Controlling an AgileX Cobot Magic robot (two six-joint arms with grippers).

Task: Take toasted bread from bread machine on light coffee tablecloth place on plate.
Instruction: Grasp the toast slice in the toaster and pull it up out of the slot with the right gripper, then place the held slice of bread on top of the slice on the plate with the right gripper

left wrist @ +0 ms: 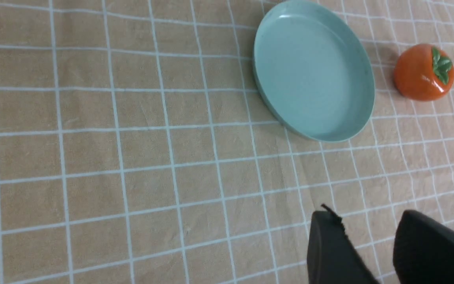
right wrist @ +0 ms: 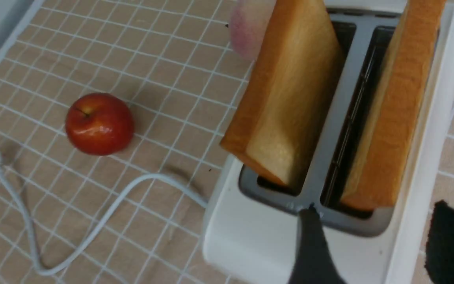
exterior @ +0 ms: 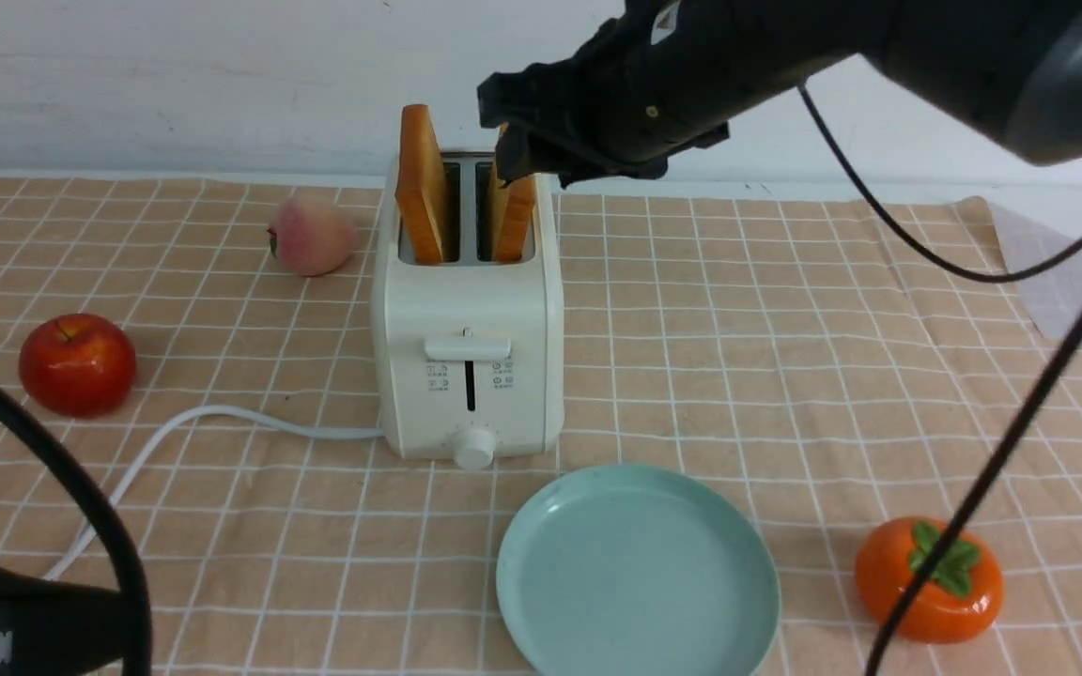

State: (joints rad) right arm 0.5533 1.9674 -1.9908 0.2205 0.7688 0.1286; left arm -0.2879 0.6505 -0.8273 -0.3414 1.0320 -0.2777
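Note:
The cream-white bread machine (exterior: 466, 319) stands mid-table on the light coffee tablecloth (exterior: 785, 357). Two slices of toasted bread stand in its slots: the left slice (exterior: 422, 188) and the right slice (exterior: 515, 221). My right gripper (exterior: 522, 164) hangs over the top of the right slice. In the right wrist view it (right wrist: 376, 221) is open, its fingers either side of that slice's (right wrist: 396, 118) slot, not closed on it. The empty teal plate (exterior: 635, 573) lies in front of the toaster. My left gripper (left wrist: 365, 221) is open and empty over bare cloth at the front left.
A red apple (exterior: 77, 364) and a peach (exterior: 312, 235) sit left of the toaster. The white cord (exterior: 222, 418) runs off to the front left. An orange persimmon (exterior: 929, 580) sits right of the plate. The cloth's pale folded corner (exterior: 1058, 272) is at the far right.

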